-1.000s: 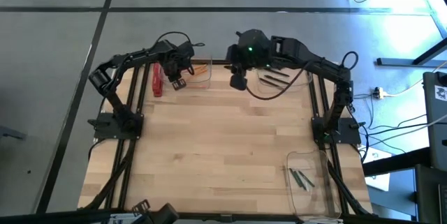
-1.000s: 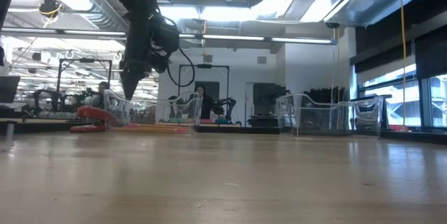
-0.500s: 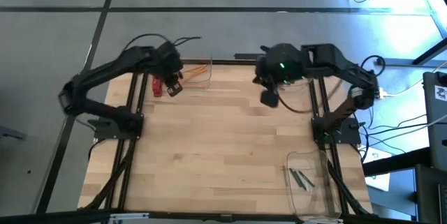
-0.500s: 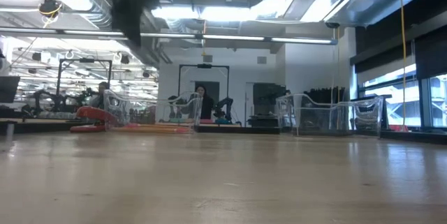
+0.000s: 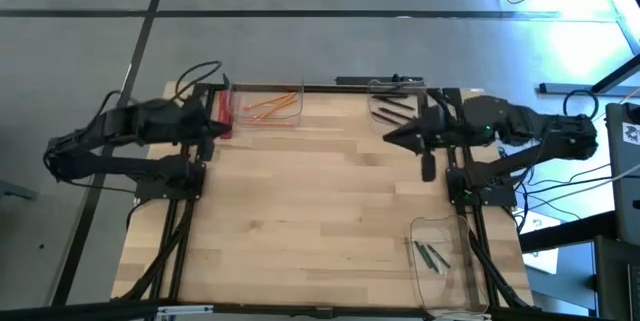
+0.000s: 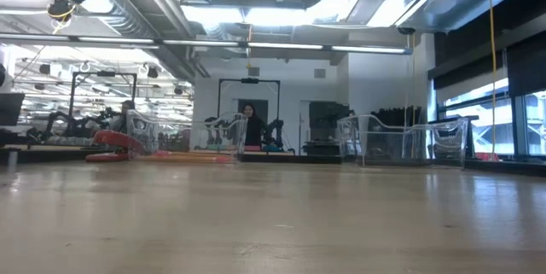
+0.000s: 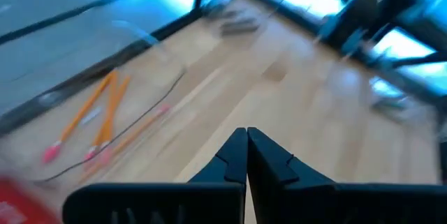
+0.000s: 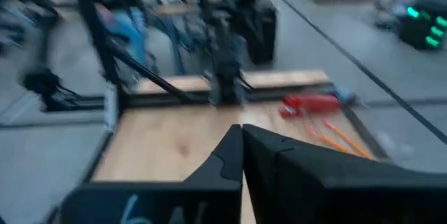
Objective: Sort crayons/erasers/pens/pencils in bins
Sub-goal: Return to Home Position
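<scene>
Orange pencils point(image 5: 268, 107) lie in the clear bin point(image 5: 292, 92) at the far left; the left wrist view shows the same pencils point(image 7: 98, 116). Black pens point(image 5: 396, 113) lie in the far right bin point(image 5: 376, 89). A third bin point(image 5: 432, 229) at the near right holds a few dark sticks point(image 5: 433, 256). My left gripper point(image 5: 214, 127) is shut and empty at the table's left edge, beside the pencil bin; its fingertips point(image 7: 246, 155) meet. My right gripper point(image 5: 393, 137) is shut and empty near the right edge, just in front of the pen bin; its fingertips point(image 8: 242, 146) meet too.
A red stapler point(image 5: 223, 111) lies on the table left of the pencil bin, close to my left gripper. A black cable point(image 5: 428, 166) hangs from the right arm. The middle and near left of the wooden table point(image 5: 310, 221) are bare. A person point(image 6: 250, 125) stands far off in the room.
Both arms have drawn back from the far bins. My left arm has risen and gone toward the table's left edge, nearly out of the low view. My right arm has gone toward the right edge. The pencils, pens and red stapler lie where they were.
</scene>
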### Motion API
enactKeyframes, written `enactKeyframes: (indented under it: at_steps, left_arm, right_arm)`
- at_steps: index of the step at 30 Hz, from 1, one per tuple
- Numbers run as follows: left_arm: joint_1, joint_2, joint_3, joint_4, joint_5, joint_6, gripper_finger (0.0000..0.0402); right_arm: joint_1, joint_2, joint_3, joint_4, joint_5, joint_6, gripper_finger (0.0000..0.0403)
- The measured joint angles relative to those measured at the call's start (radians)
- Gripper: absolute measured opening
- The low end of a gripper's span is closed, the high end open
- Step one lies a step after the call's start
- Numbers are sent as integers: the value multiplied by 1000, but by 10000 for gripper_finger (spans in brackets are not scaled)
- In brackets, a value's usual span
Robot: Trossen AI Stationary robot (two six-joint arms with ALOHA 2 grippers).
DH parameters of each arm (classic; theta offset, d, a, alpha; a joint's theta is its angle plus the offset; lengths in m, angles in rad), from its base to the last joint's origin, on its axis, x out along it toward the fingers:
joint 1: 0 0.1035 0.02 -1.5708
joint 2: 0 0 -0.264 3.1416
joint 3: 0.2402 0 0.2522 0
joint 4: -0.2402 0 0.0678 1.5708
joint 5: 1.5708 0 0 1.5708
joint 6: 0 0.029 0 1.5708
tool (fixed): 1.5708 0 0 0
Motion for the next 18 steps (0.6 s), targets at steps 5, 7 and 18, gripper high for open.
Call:
enactKeyframes:
  at_steps: [5, 7, 18]
  left_arm:
    - [-51, -175, -173, 181, 13, 10, 0]
    - [-61, -235, -219, 227, 21, 24, 0]
    - [-75, -514, -359, 396, 37, 48, 0]
  right_arm:
    - [3, -185, -274, 264, -70, 3, 2]
    - [2, -254, -362, 327, -66, 23, 2]
    - [2, -619, -766, 603, -66, 52, 3]
